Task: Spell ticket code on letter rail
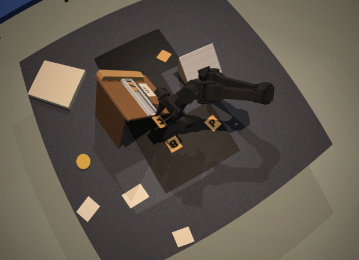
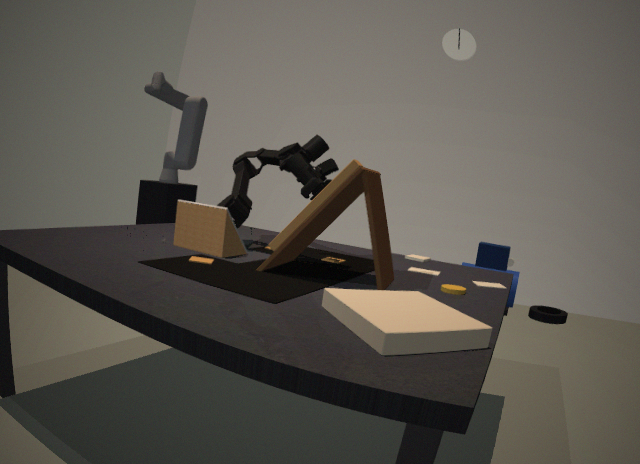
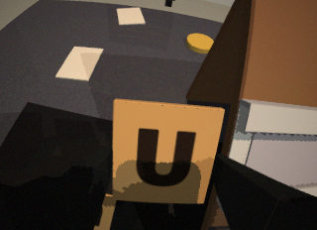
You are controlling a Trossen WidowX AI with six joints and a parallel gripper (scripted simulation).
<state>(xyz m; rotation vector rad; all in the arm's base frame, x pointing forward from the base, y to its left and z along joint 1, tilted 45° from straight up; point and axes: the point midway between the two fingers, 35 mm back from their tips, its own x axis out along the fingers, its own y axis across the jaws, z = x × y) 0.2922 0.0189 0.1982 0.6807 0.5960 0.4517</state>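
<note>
Dark counter (image 1: pixel 220 222) (image 2: pixel 217 314) (image 3: pixel 163 76); U tile (image 1: pixel 159 121) (image 3: pixel 167 151) btwn jaws (image 1: pixel 168 118), gripped, near rail's (image 1: pixel 139 98) (image 3: pixel 282 118) end.

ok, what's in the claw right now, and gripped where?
The U tile, held between the claw's fingers by its side edges, letter face uncovered. Exact contact spots are too dark to tell.

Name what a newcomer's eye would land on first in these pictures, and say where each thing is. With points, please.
Probably the orange U tile (image 1: pixel 159 122) (image 3: pixel 165 141), held in the black gripper (image 1: pixel 171 112) near the rail's lower end. Next, the brown slanted board (image 1: pixel 115 98) (image 2: pixel 315 213) (image 3: pixel 282 52), standing on the dark counter (image 1: pixel 246 170) (image 2: pixel 232 340) (image 3: pixel 40 32). Then the yellow disc (image 1: pixel 83 161) (image 2: pixel 453 289) (image 3: pixel 200 43), lying beyond it.
</note>
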